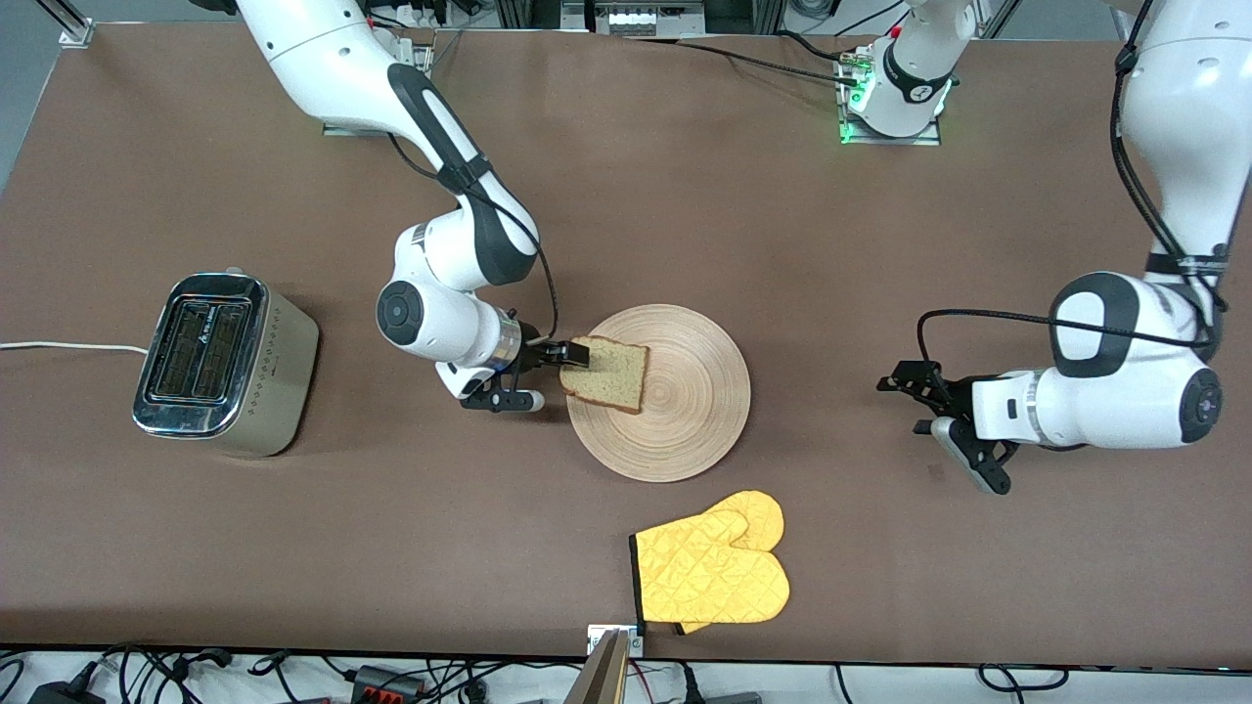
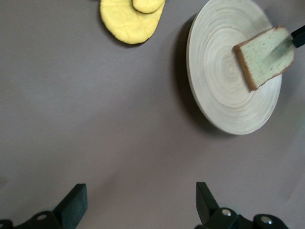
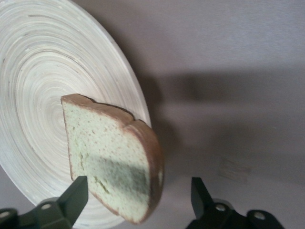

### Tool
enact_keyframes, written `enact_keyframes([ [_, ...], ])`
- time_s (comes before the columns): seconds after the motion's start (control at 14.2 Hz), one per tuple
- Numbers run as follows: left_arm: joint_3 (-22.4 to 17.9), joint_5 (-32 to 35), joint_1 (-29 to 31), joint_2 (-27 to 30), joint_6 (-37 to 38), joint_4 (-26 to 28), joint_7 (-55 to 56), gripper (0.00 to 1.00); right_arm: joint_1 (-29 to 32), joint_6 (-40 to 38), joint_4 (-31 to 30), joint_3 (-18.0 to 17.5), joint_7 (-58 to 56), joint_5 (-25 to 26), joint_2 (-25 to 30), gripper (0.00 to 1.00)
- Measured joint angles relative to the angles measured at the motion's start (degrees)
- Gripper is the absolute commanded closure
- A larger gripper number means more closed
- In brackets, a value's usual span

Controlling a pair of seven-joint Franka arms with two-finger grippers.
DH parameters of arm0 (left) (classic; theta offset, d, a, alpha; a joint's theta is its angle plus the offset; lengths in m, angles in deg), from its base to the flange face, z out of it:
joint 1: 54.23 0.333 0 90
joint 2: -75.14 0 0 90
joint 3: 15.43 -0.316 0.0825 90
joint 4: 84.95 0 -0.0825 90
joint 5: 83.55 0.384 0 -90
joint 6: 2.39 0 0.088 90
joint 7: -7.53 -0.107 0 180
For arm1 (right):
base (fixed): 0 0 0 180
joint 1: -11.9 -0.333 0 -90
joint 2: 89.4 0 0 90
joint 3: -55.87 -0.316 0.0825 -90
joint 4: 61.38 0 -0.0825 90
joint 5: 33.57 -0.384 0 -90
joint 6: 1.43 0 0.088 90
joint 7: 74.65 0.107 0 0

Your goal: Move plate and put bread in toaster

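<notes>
Toaster (image 1: 225, 367) stands on the brown worktop (image 1: 293, 548) toward the right arm's end. It is a beige box w/ dotted sides and a chrome top, both slots facing up. Its white cord (image 1: 68, 346) runs off the worktop edge.

Right pincer (image 1: 572, 357) is low at the plate's rim, on the side toward the toaster. In the right wrist view the pincer (image 3: 138, 200) is spread wide w/ the bread (image 3: 109, 157) between its fingers. One finger (image 3: 76, 193) is right at the slice, the other stands apart from it, so there's no clamp on the slice.

Bread (image 1: 611, 376) is a squarish slice w/ a darker crust. It sits over the plate's edge zone nearest the toaster. It looks tipped up in both wrist views, but can't tell how much of it rests on the wood.

Plate (image 1: 685, 420) is large, round and pale wood w/ ring grain, flat on the worktop about mid-way btwn the arms.

Yellow quilted oven mitt (image 1: 714, 572) lies nearer the front camera than the plate, close to the worktop edge and apart from the plate.

Left pincer (image 1: 905, 406) hangs over bare worktop toward the left arm's end, well apart from the plate. It is spread wide (image 2: 140, 200) w/ nothing in it. The left arm is moving.
</notes>
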Motion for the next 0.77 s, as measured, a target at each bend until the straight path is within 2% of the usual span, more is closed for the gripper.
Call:
enact_keyframes([
  [0.21,0.2,8.0,-1.3,0.3,4.8,-5.2,2.5,0.00,-0.7,0.8,0.1,0.0,0.1,-0.1,-1.0,0.31],
  [0.49,0.6,17.6,-3.1,4.9,10.6,-8.2,3.4,0.00,-0.6,0.9,0.3,0.2,0.1,-0.1,-1.4,0.64],
  [0.77,0.5,20.3,-3.9,11.4,19.4,-9.4,7.0,0.00,-0.6,0.9,0.7,0.2,0.0,-0.1,-1.4,0.80],
])
